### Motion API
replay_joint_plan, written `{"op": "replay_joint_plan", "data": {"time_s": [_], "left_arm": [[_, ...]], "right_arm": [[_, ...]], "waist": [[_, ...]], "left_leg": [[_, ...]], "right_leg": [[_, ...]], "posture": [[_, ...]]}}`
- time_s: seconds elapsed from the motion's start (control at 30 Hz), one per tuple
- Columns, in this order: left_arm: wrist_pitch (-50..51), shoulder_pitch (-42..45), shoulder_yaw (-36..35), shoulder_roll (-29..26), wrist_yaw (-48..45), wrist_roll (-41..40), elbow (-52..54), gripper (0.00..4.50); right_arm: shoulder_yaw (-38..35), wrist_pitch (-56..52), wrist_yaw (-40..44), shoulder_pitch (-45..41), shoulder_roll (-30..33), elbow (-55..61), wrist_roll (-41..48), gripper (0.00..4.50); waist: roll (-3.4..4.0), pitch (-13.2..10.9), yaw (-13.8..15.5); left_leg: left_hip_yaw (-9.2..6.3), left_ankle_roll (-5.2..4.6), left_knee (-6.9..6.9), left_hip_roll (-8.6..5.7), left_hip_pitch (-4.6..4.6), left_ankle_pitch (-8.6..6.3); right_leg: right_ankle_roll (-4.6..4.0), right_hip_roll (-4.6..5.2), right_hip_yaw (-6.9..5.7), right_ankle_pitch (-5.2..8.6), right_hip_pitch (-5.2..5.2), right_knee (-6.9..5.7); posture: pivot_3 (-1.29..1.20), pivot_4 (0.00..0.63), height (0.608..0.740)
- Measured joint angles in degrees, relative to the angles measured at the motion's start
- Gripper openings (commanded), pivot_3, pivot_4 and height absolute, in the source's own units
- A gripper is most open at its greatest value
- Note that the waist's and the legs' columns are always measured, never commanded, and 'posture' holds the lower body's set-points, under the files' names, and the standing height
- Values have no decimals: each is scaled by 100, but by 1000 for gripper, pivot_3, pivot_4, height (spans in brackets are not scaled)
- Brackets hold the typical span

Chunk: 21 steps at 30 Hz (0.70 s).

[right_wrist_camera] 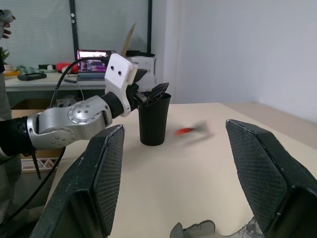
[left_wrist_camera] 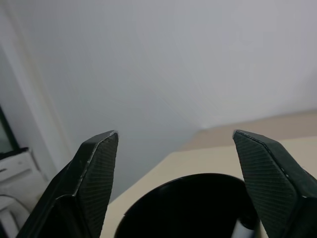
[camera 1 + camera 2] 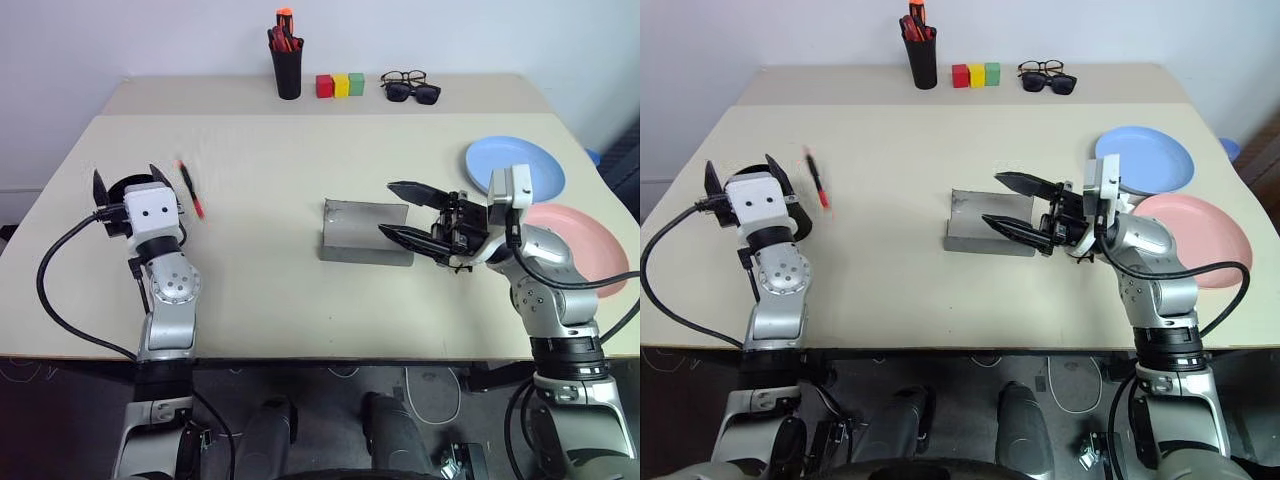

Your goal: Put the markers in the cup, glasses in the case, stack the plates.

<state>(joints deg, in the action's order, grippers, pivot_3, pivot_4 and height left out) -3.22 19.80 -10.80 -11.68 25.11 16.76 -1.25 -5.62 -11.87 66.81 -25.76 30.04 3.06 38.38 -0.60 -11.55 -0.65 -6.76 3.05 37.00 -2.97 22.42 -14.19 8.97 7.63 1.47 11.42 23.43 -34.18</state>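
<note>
left gripper [image 3: 128, 187] mid-left of frame, jaws spread over the cup [image 1: 153, 121], apparently letting go | red-capped marker [image 3: 191, 189] on the table [image 3: 280, 150] just right of it | right gripper [image 3: 408, 213] centre-right, spread, empty, beside the open case [image 3: 365, 232], likely waiting

Left pincer [image 3: 743, 172] gapes beside the red-capped marker [image 3: 817, 181], seemingly blurred.
</note>
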Motion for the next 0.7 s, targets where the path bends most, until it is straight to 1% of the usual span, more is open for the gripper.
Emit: {"op": "replay_joint_plan", "data": {"time_s": [0.13,0.2,0.23,0.3,0.33,0.37,0.4,0.43,0.47,0.5,0.6,0.7], "left_arm": [[85,9,47,94,-247,-121,261,3897],[591,177,44,366,-375,-303,499,3897],[1053,385,47,527,-430,-398,631,3897],[1680,743,49,655,-495,-475,789,3897],[2216,1018,34,767,-502,-508,896,3897],[3058,1504,-59,956,-491,-590,929,3897],[3584,1792,-151,1045,-458,-646,932,3897],[4191,2196,-322,1221,-345,-749,853,3897],[4781,2711,-641,1435,-129,-885,609,3897],[5070,2986,-817,1505,18,-969,421,3897],[5574,3526,-1301,1607,430,-1161,-280,3897],[5574,3789,-1777,1610,863,-1360,-1135,3897]], "right_arm": [[-43,6,-39,121,14,1,0,3341],[-67,5,-81,185,29,7,1,3341],[-99,4,-107,216,34,12,1,3341],[-150,1,-129,226,38,14,3,3341],[-196,1,-143,241,58,17,4,3341],[-230,0,-166,244,78,16,3,3341],[-247,1,-178,244,83,20,4,3341],[-285,2,-186,253,93,18,3,3341],[-311,5,-203,253,97,18,2,3341],[-341,12,-216,267,102,19,3,3341],[-440,25,-273,319,108,17,2,3341],[-467,45,-342,438,109,32,0,3341]], "waist": [[0,0,2],[-2,0,17],[-2,0,27],[-5,-1,17],[-5,-2,14],[-7,-2,19],[-8,-1,7],[-9,-1,3],[-10,-2,-5],[-10,-2,-27],[-10,-2,-59],[-11,-2,-24]], "left_leg": [[0,0,0,0,0,0],[-1,0,4,0,3,0],[-1,0,7,-1,5,0],[0,0,9,-2,6,0],[0,-1,10,-2,6,0],[-1,-1,10,-2,6,0],[-1,-2,9,-2,4,0],[-2,-2,8,-3,4,0],[-2,-3,8,-3,4,-1],[-2,-6,4,-2,2,-3],[-2,-7,-5,-1,-1,-3],[-2,-6,-2,-2,2,-3]], "right_leg": [[0,0,0,0,-1,1],[0,0,-1,0,-2,2],[1,1,-1,0,-3,2],[2,0,-1,0,-4,2],[3,0,-1,1,-5,2],[4,0,-2,2,-6,2],[13,0,-3,7,-7,2],[28,0,-3,16,-8,3],[31,0,-4,18,-8,4],[35,0,-4,20,-7,4],[39,-1,-4,23,-1,2],[31,0,-4,18,-1,2]], "posture": [[0,150,740],[0,150,740],[0,150,740],[0,150,740],[0,150,740],[0,150,740],[0,150,740],[0,150,740],[0,150,740],[0,150,740],[0,150,740],[0,150,740]]}}
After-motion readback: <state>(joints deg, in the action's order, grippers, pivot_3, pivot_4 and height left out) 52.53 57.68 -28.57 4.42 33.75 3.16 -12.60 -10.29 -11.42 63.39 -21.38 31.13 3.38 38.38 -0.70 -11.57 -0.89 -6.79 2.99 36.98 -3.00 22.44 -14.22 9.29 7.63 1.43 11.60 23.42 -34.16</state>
